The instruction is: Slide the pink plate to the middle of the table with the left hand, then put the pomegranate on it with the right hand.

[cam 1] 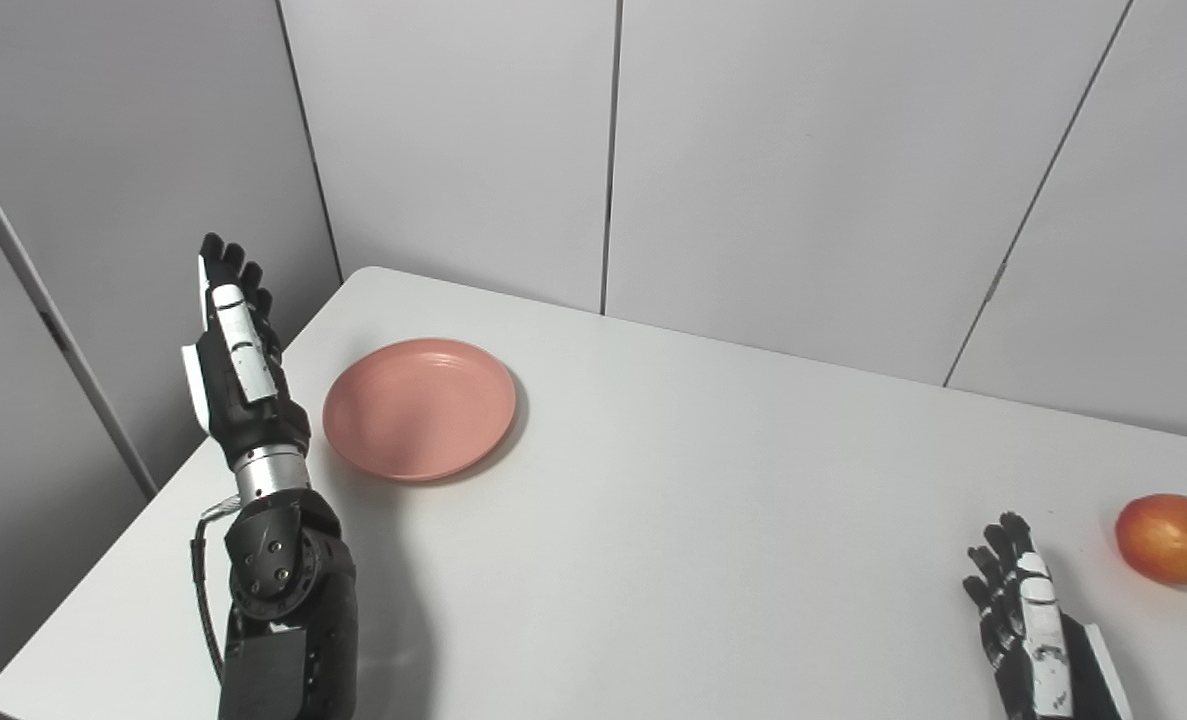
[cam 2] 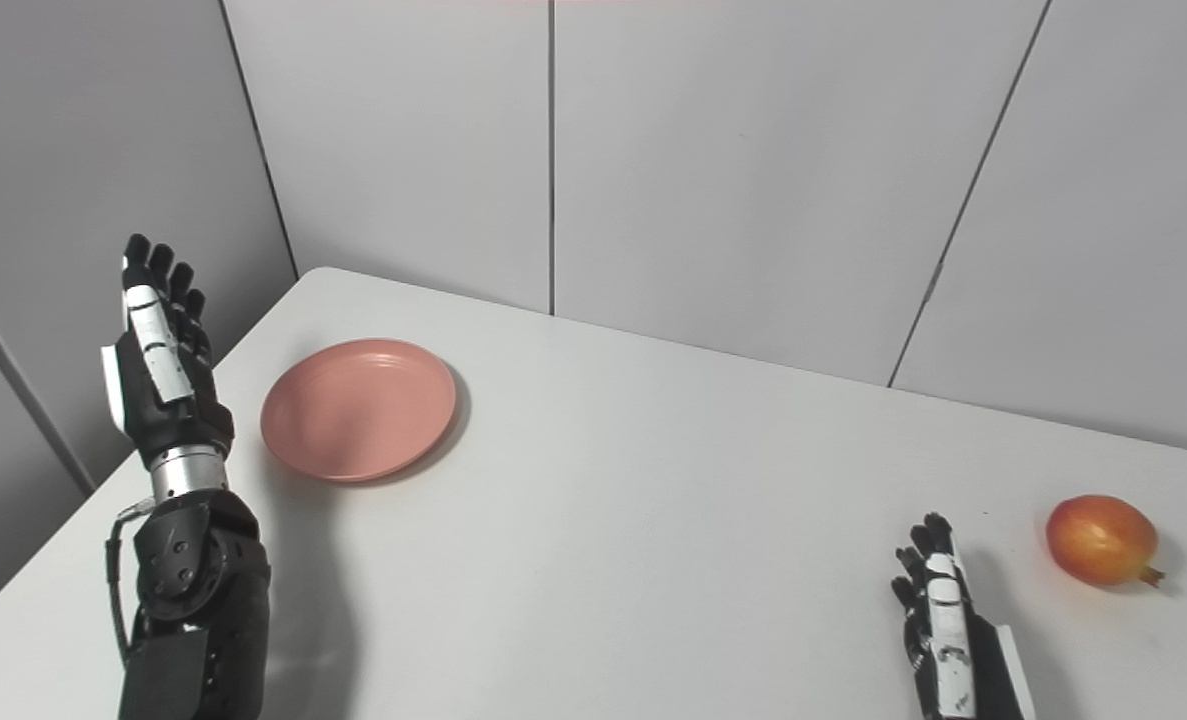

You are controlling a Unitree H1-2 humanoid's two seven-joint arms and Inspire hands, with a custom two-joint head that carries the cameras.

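Observation:
A pink plate (cam 1: 419, 407) lies flat on the white table (cam 1: 653, 520), near its far left corner. My left hand (cam 1: 236, 345) is raised above the table's left edge, just left of the plate, open with fingers straight up and not touching it. At the far right sits a red-orange pomegranate (cam 1: 1171, 538), partly cut by the picture's edge in the left eye view and whole in the right eye view (cam 2: 1100, 539). Low at the front right, my right hand (cam 1: 1025, 620) is open, a short way left of the fruit and holding nothing.
Grey wall panels (cam 1: 753, 150) stand close behind the table's far edge. The table's left edge (cam 1: 153, 500) runs to the left of my left forearm. Bare tabletop stretches between the plate and the pomegranate.

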